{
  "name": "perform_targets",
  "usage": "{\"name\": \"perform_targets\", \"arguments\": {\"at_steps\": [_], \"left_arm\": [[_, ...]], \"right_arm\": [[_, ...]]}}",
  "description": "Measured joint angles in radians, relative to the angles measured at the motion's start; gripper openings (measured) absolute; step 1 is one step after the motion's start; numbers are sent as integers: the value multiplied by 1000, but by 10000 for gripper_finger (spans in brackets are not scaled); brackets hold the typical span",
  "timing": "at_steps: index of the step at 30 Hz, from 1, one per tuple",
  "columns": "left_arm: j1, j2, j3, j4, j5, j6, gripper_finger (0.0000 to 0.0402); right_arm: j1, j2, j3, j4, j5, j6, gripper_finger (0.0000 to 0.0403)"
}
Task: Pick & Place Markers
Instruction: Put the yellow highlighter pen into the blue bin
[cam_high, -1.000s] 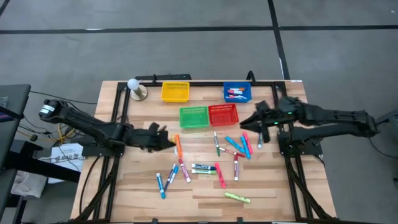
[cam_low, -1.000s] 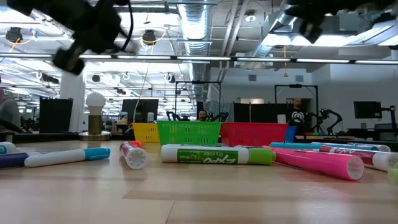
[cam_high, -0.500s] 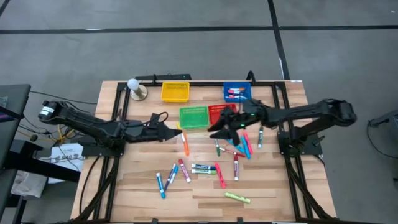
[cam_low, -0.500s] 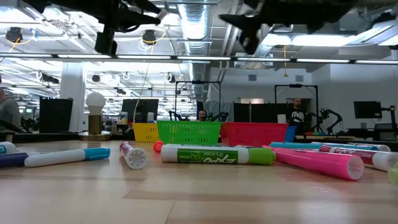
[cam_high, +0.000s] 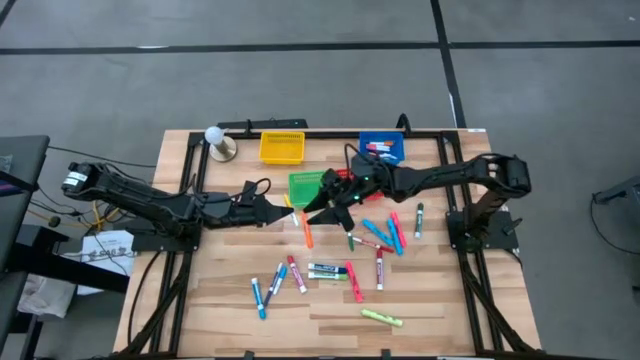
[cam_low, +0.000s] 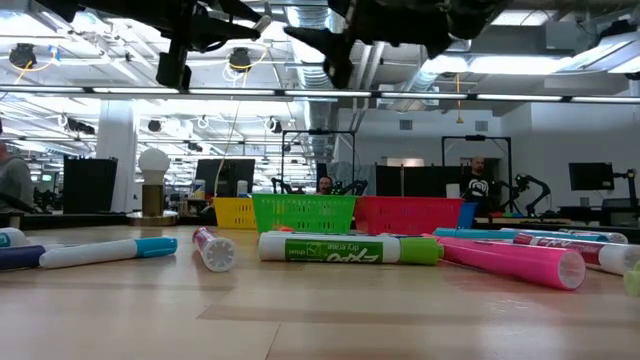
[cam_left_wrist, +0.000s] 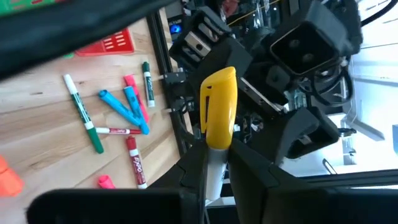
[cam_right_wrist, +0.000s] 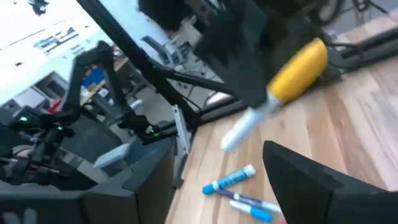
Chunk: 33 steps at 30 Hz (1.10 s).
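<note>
Holding a yellow-capped marker (cam_left_wrist: 217, 112) pinched tight, my left gripper (cam_high: 283, 208) faces the right gripper (cam_high: 312, 212), spread empty, which has advanced from the right table (cam_high: 430, 300) edge.

At the centre of the low view, the green-capped marker (cam_low: 350, 248) lying on the table bears "EXPO" and "Dry Erase" on its green label. In the lower middle of the left wrist view, a red marker (cam_left_wrist: 135, 163) shows "EXPO" on its white barrel.
</note>
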Motion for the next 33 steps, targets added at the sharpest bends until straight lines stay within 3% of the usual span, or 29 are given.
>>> {"name": "perform_targets", "arguments": {"at_steps": [12,33], "left_arm": [[0,0,1,7,0,19,53],[18,0,1,7,-4,26,53]], "right_arm": [[-6,88,107,-83,-18,0,233],[-6,88,110,-90,62,0,233]]}}
